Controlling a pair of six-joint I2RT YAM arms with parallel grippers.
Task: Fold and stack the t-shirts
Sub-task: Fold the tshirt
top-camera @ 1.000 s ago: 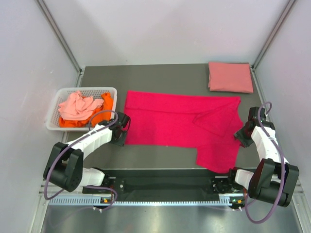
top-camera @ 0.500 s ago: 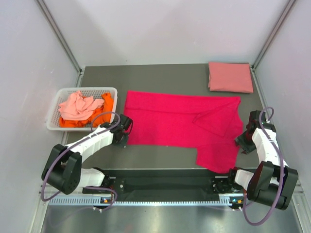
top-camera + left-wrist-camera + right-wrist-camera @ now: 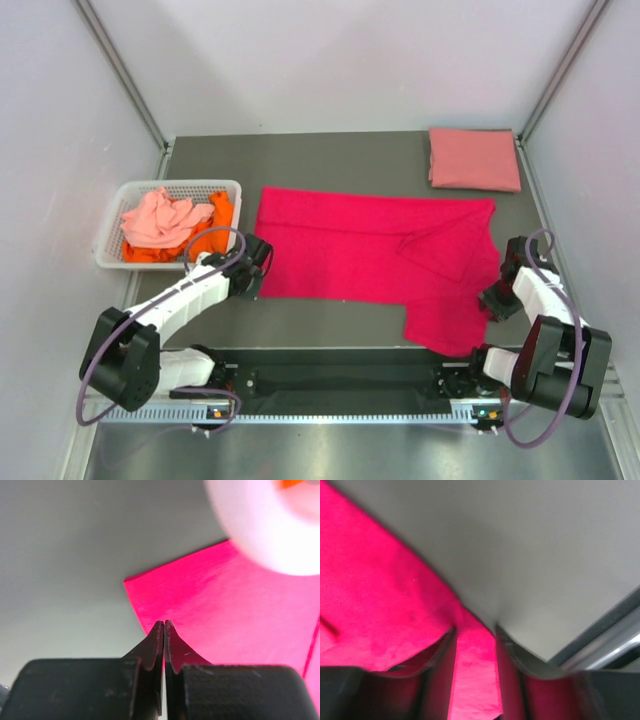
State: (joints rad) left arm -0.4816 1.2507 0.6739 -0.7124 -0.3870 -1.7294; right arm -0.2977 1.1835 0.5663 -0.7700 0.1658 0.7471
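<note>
Left end effector (image 3: 164, 625), low at near left, had its fingers pressed together; right end effector (image 3: 475, 632), near right, stood partly parted.

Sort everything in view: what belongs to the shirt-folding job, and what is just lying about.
Belongs to the job:
- magenta t-shirt, partly folded mid-table
- salmon pink t-shirt, folded at the far right corner
- pale coral t-shirt and orange t-shirt, crumpled in the white basket

Just lying about:
- white basket
- table
</note>
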